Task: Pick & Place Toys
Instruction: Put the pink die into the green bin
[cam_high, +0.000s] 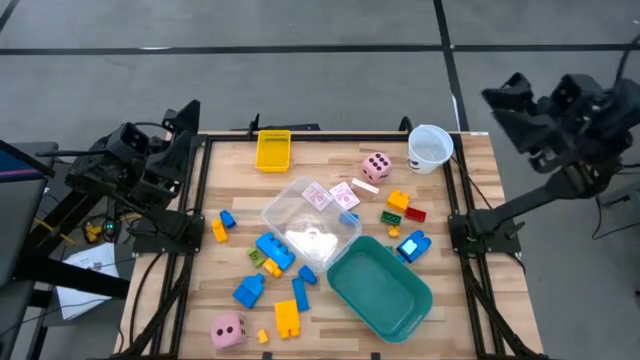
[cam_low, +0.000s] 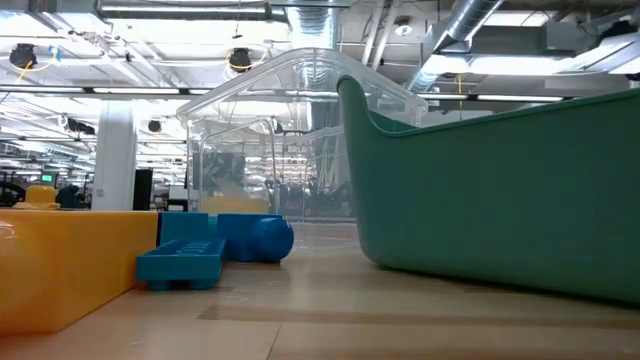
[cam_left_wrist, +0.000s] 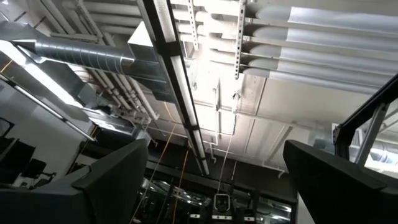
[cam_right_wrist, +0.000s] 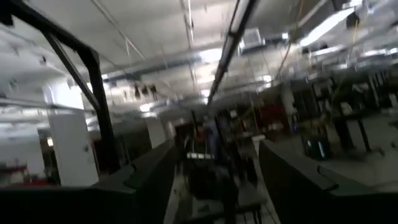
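Both end effectors are off the counter, and neither carries anything. On the left, the end effector (cam_high: 180, 125) sits folded back past the counter's left far corner, its fingers (cam_left_wrist: 102, 186) spread wide with only ceiling between them. On the right, the end effector (cam_high: 510, 95) is raised beyond the right far corner, with a clear gap between its fingers (cam_right_wrist: 149, 180) and nothing in it.

Toys lie scattered over the wooden counter (cam_high: 460, 320). One pink die (cam_high: 376, 166) sits near the far edge, just beside the white cup (cam_high: 430, 148); the other die (cam_high: 227, 330) lies at the near left. Pink-white cards (cam_high: 343, 194) rest next to the clear tub (cam_high: 310, 222), and one shows inside it. Blue bricks (cam_high: 272, 250) cluster left of the teal tub (cam_high: 380, 290), with a yellow brick (cam_high: 287, 318) nearer the front edge. A small blue brick (cam_high: 227, 218) and an orange one (cam_high: 219, 231) lie at the left. Right of the clear tub are an orange brick (cam_high: 398, 200), a red one (cam_high: 415, 213), a green one (cam_high: 391, 217) and a blue one (cam_high: 412, 245), the last touching the teal tub's rim. A yellow tray (cam_high: 273, 150) sits at the far edge.
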